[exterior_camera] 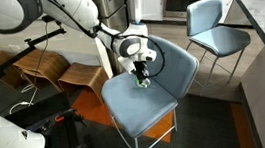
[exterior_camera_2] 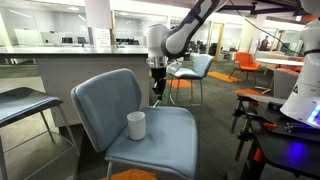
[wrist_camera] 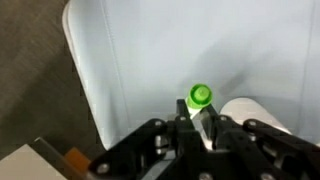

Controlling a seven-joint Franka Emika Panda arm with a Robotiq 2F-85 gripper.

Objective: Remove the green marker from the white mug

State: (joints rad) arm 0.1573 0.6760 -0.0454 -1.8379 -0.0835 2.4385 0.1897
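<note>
And the tool (exterior_camera_2: 157,90) is clamped on the green marker (wrist_camera: 200,97), holding it at a slant above the blue-grey chair seat (exterior_camera_2: 165,140). The white mug (exterior_camera_2: 136,125) stands on the chair seat, with the marker clear of it and just beside it in the wrist view.

Smooth white mug (exterior_camera_2: 136,125), matt chair seat (exterior_camera_2: 165,138)
</note>
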